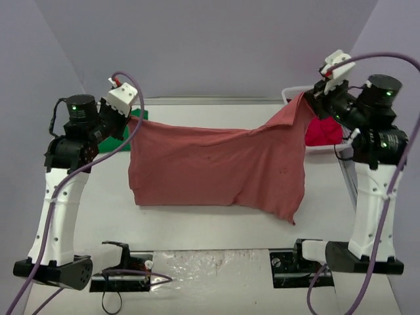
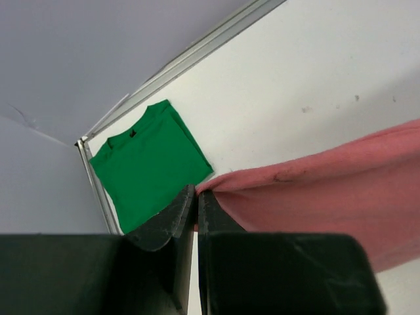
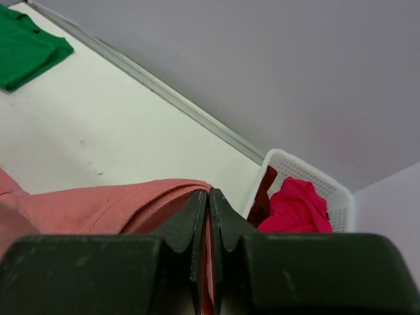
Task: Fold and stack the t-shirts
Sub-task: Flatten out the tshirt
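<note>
Your left gripper (image 2: 195, 198) and right gripper (image 3: 209, 197) each pinch an upper corner of the dusty salmon-pink cotton t-shirt (image 1: 216, 164), which is stretched between them over the table (image 1: 216, 230). A folded bright green tee (image 2: 147, 167) lies at the far left.

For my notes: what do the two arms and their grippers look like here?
The left arm and right arm have white lower links on black bases, black joint housings with green lights, and purple cables running to white wrist blocks. The left gripper and right gripper have dark, wedge-shaped fingers.
</note>
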Controlling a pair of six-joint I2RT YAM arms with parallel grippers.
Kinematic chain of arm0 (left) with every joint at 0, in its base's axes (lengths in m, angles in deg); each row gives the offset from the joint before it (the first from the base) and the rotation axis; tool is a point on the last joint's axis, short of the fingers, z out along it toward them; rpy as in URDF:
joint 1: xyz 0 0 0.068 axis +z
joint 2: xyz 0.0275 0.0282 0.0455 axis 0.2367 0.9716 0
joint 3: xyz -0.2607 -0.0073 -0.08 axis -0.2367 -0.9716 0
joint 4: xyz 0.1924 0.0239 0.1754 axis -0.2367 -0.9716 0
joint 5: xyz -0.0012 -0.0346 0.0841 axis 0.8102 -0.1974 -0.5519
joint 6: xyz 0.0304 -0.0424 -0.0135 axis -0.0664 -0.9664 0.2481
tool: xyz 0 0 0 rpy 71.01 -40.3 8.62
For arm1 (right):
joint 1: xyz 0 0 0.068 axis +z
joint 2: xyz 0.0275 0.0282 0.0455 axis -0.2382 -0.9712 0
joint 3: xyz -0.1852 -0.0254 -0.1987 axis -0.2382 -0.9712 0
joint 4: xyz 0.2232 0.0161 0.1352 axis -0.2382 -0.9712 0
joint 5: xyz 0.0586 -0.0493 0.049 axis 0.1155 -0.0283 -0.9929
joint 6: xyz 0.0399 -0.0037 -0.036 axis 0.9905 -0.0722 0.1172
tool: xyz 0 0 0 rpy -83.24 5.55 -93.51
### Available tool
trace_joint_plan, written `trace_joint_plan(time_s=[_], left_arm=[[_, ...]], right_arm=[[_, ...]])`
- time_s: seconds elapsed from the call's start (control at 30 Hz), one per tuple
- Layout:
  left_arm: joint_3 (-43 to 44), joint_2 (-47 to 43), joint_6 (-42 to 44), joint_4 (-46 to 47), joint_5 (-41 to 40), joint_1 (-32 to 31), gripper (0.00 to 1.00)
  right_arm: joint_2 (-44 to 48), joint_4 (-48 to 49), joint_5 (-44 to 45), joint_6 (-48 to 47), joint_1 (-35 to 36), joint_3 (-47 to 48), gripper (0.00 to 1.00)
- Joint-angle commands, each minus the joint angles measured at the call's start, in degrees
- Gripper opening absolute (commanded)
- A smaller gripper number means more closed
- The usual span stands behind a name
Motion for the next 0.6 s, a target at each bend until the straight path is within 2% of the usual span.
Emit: trace_joint_plan(time_s=[0.0, 0.17, 0.3, 0.4, 0.57], left_arm=[[1.19, 10.67, -1.15, 6.13, -1.21, 0.48, 0.02], [6.36, 23.08, -0.98, 8.08, -1.56, 0.56, 0.02], [16.99, 34.87, -2.12, 7.11, -4.01, 0.65, 0.02], [26.92, 38.13, -2.30, 6.41, -7.18, 0.30, 0.02], [44.32, 37.88, -3.26, -0.52, -7.45, -0.23, 0.02]], right_arm=[[-12.47, 5.84, 0.90, 0.03, -0.27, -0.96, 0.00], [-24.27, 9.37, 1.78, 0.12, 0.52, 1.84, 0.00], [-35.07, 9.02, 3.27, 1.52, 1.05, 12.99, 0.00], [-38.60, 7.18, 4.50, 2.14, 1.49, 27.20, 0.00], [-36.34, 6.20, 5.12, 3.19, 1.49, 37.09, 0.00]])
